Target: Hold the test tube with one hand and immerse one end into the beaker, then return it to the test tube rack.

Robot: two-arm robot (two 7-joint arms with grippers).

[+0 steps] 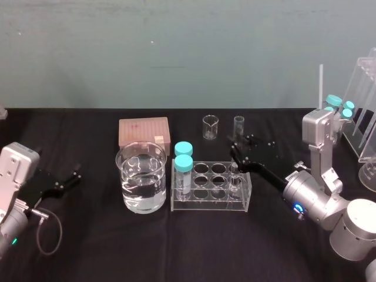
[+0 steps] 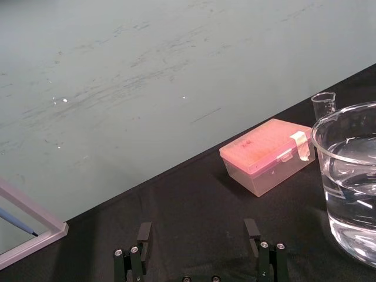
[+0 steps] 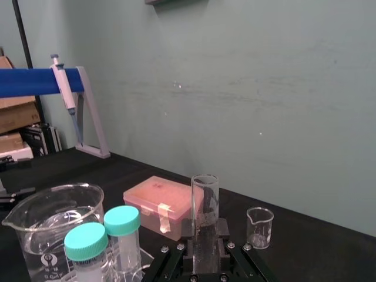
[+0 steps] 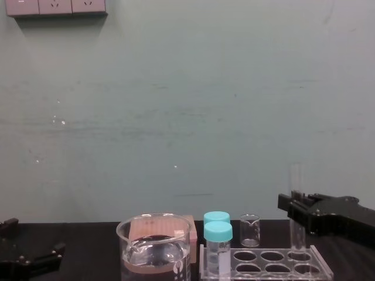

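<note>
The test tube (image 3: 204, 205) stands upright between the fingers of my right gripper (image 3: 205, 230), which is shut on its lower half. In the chest view the tube (image 4: 297, 181) rises above the right gripper (image 4: 296, 208), and its lower end reaches into a hole at the right end of the clear test tube rack (image 4: 263, 267). From the head view the right gripper (image 1: 238, 151) reaches over the rack (image 1: 211, 205) from the right. The wide beaker (image 1: 142, 182), holding water, stands just left of the rack. My left gripper (image 1: 64, 182) rests open at the far left, with its fingers (image 2: 144, 234) spread.
Two teal-capped vials (image 1: 183, 167) fill the rack's left end. A pink tip box (image 1: 144, 132) and a tiny beaker (image 1: 210, 126) sit behind. A clear stand (image 1: 364, 111) with more teal-capped vials (image 1: 338, 103) is at the far right. A cable (image 1: 50, 235) loops by the left arm.
</note>
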